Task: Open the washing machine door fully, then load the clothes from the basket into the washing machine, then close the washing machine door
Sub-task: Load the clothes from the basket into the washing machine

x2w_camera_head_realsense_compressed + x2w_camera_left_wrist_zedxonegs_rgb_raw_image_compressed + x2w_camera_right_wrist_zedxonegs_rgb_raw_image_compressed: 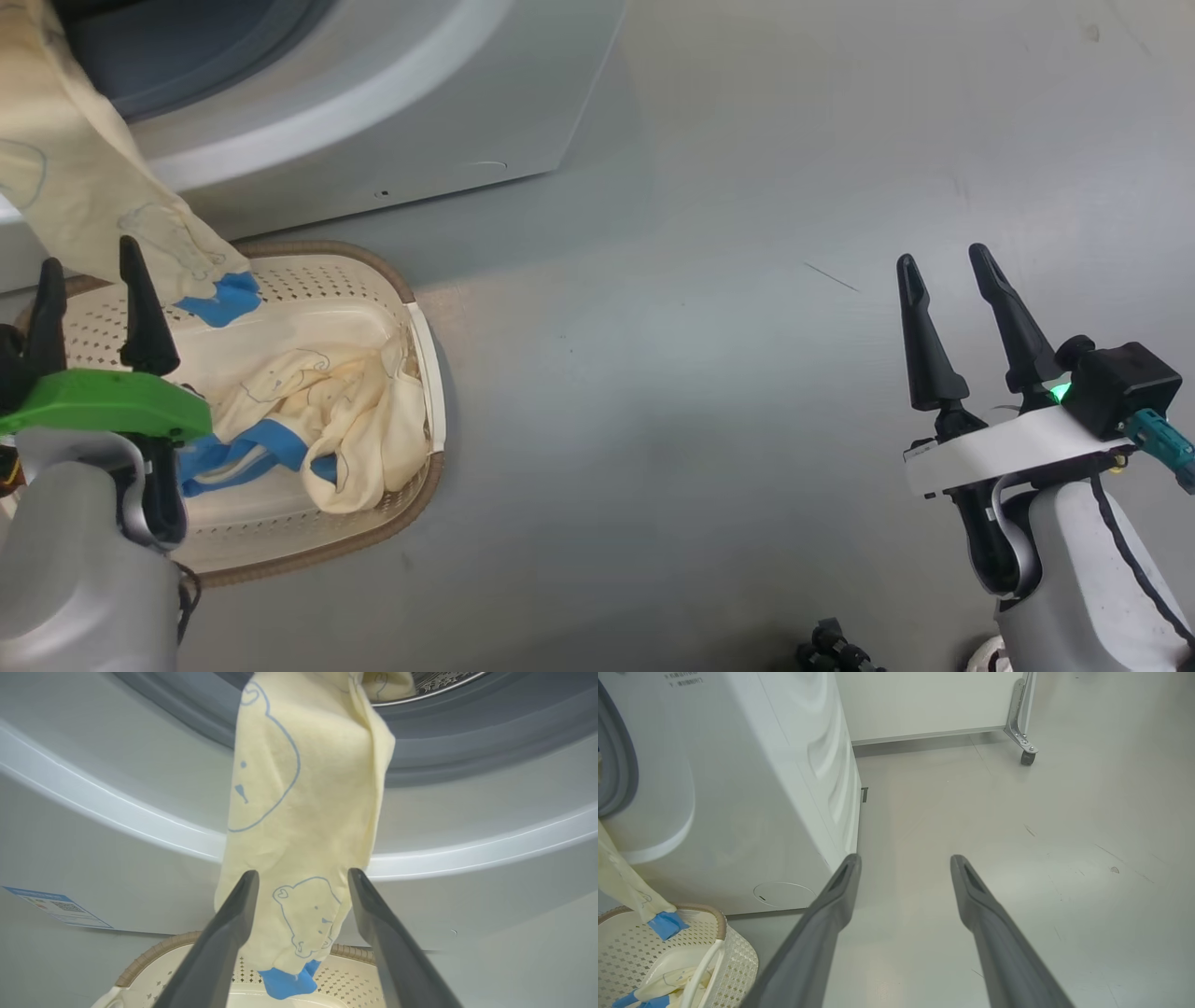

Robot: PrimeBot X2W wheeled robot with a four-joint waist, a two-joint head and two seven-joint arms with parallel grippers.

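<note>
The white washing machine (392,121) fills the upper left, its opening uncovered; its door is out of view. One of the clothes, a cream garment (303,788) with a blue cuff (222,299), hangs from the drum (439,681) over the grey seal down into the basket (425,373). Another cream and blue garment (327,392) lies in the basket. My left gripper (89,254) is open above the basket, just short of the hanging garment, which shows between and beyond its fingers (224,933). My right gripper (943,257) is open over bare floor to the right, holding nothing.
A blue label (60,907) sits low on the machine's front. Grey floor (700,327) stretches right of the basket. In the right wrist view a white panel on a castor (1024,756) stands behind the machine's side (822,765). A dark part (831,653) shows at the bottom edge.
</note>
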